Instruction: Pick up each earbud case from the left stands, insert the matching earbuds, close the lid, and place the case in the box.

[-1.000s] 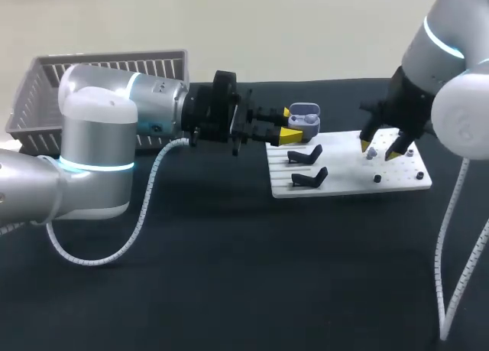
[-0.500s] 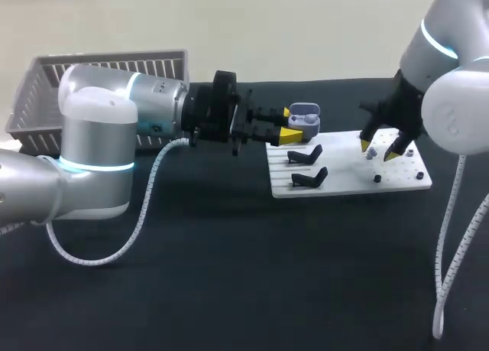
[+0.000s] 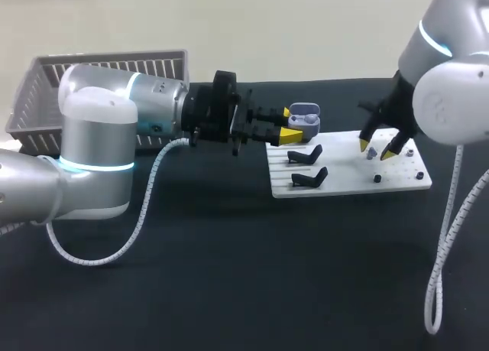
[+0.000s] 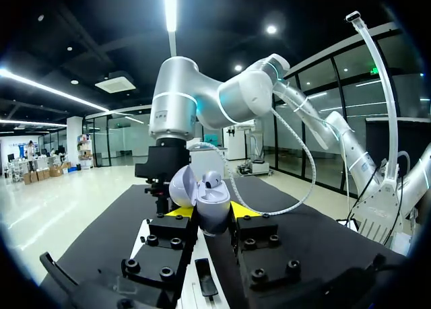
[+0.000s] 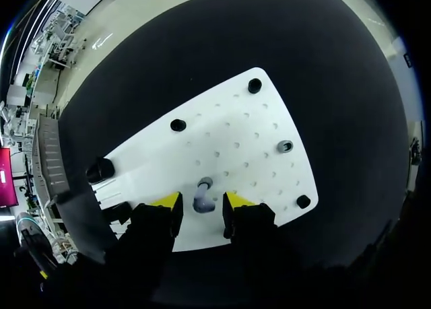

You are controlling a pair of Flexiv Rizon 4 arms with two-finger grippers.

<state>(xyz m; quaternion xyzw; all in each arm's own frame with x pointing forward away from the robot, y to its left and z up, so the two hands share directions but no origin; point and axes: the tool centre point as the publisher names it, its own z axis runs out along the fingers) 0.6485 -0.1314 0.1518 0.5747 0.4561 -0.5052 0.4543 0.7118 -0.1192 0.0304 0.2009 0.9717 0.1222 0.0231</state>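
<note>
Black tabletop (image 3: 229, 274) is carrying everything, and over its far middle the pale blue earbud case (image 3: 306, 118) is hanging with its lid standing open and one white earbud (image 4: 213, 181) sitting in its well. The left gripper (image 3: 288, 125) is clamping the case from two sides, its yellow tips pressing on the body, and holding it just above the far left corner of the white board (image 3: 397, 184). Two black stands (image 3: 304, 154) are sitting on the board's left part, nearer than the case. Toward the board's right, the right gripper (image 3: 377, 148) is pointing down with its fingers spread, straddling a second earbud (image 5: 201, 202) that is sitting on the board with neither tip touching it. Black pegs (image 5: 178, 125) are dotting the board around it. Far left, behind the left arm (image 3: 99, 129), a grey slatted basket (image 3: 46, 99) is resting on the table.
</note>
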